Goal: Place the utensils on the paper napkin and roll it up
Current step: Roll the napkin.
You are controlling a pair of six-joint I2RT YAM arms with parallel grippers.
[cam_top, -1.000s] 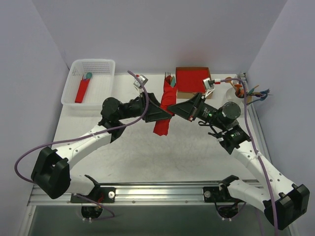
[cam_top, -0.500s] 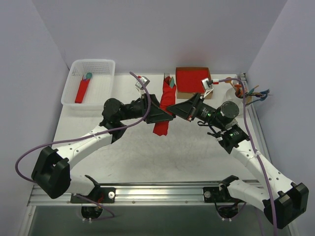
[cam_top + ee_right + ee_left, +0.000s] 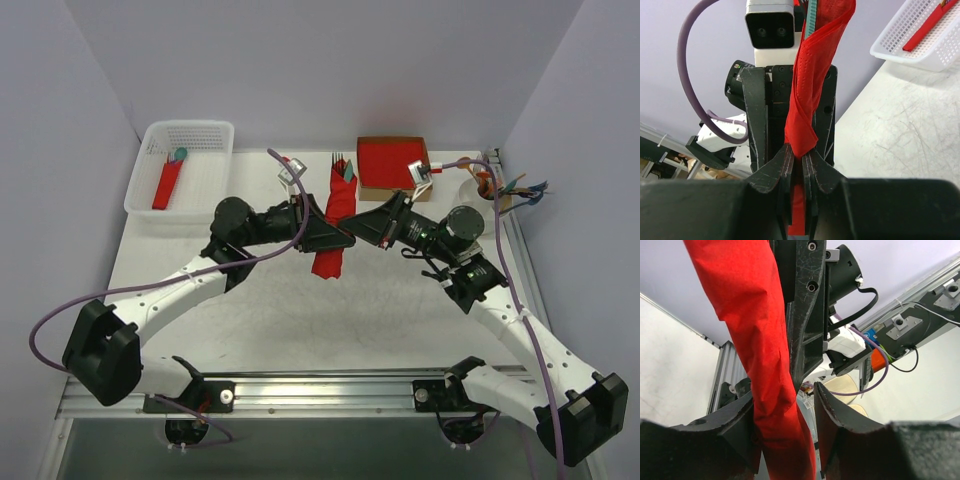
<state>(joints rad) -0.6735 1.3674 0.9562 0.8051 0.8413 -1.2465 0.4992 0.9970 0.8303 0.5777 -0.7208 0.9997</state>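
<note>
Setting: robotics lab test cell.

Evidence:
- Two white-and-black arms, left arm (image 3: 190, 285) and right arm (image 3: 520, 335), are bolted to an aluminium rail (image 3: 330, 385) at the near edge of a white desk (image 3: 300, 310).
- Plain pale lavender panels (image 3: 330, 70) close the desk in at the back and on both sides.
- A purple cable (image 3: 684, 55) loops loose along each arm up to the wrist.
- The right wrist view shows a two-lens camera module (image 3: 769, 27) on the opposite wrist.
- Props stand along the far edge: a white mesh basket (image 3: 200, 165), a cardboard-rimmed red stack (image 3: 390, 165) and a bunch of coloured cutlery (image 3: 515, 187).
- The desk surface shows fine scuffs and scratches.
</note>
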